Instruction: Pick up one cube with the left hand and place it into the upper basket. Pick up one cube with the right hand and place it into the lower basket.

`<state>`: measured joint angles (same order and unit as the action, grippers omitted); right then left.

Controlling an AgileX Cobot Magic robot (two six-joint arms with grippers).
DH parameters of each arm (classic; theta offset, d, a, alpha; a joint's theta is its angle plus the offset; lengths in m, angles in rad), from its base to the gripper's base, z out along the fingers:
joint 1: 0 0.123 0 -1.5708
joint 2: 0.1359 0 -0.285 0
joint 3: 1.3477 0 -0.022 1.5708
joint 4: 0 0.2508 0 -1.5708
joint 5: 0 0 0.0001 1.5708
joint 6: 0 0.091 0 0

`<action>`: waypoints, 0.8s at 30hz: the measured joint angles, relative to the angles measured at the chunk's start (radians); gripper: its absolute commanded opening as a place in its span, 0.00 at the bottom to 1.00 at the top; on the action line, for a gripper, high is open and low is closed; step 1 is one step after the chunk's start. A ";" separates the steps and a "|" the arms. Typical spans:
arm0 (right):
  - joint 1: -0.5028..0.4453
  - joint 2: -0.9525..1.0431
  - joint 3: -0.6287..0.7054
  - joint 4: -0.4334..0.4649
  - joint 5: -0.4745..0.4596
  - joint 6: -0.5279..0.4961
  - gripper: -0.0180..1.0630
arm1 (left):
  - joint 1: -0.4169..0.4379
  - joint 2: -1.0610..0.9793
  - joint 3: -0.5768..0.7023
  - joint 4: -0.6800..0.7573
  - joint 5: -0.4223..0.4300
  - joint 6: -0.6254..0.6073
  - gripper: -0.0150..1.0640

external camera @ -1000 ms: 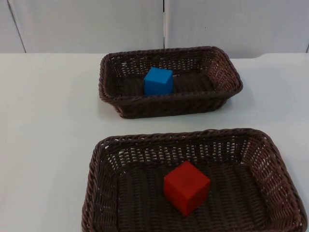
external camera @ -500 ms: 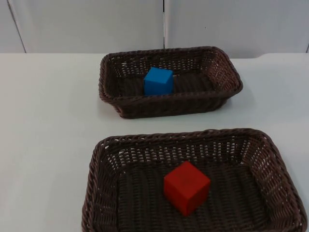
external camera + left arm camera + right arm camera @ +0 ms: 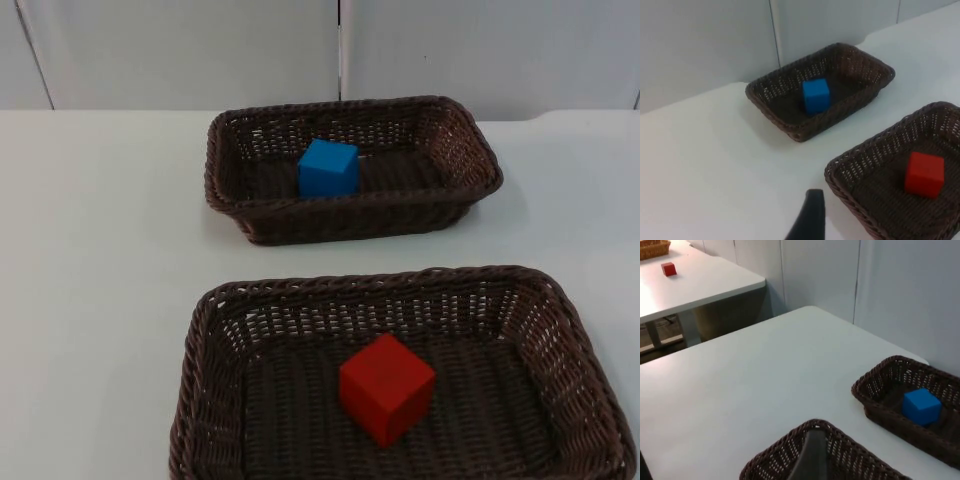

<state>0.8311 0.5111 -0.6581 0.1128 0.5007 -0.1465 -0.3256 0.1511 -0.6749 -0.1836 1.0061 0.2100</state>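
In the top view we see a blue cube (image 3: 328, 167) resting on the floor of the upper dark brown woven wicker basket (image 3: 460, 150), left of its centre, in the upper middle of the frame. A red cube (image 3: 386, 387) sits near the middle of the lower dark brown wicker basket (image 3: 215, 370), at the bottom of the frame. Both baskets stand apart on the white table top (image 3: 100, 280), which ends at the grey partition wall (image 3: 180, 50). We can make out one black fingertip of the left gripper (image 3: 809, 220) above the table beside the lower basket, and one of the right gripper (image 3: 811, 455) over that basket's rim; we cannot tell whether either is spread or closed.
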 measured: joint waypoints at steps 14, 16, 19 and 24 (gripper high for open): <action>0.000 -0.075 0.005 -0.002 0.165 0.000 0.67 | 0.000 -0.147 0.127 0.071 0.066 -0.017 0.73; 0.000 -0.093 0.005 -0.006 0.185 0.000 0.67 | 0.000 -0.147 0.153 0.094 0.071 -0.036 0.73; 0.002 -0.114 0.005 -0.013 0.208 0.002 0.67 | 0.000 -0.147 0.156 0.112 0.071 -0.065 0.73; 0.006 -0.172 0.005 -0.046 0.259 0.020 0.67 | 0.000 -0.147 0.156 0.138 0.065 -0.114 0.73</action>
<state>0.8372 0.3388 -0.6536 0.0668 0.7593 -0.1265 -0.3256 0.0044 -0.5193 -0.0459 1.0708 0.0955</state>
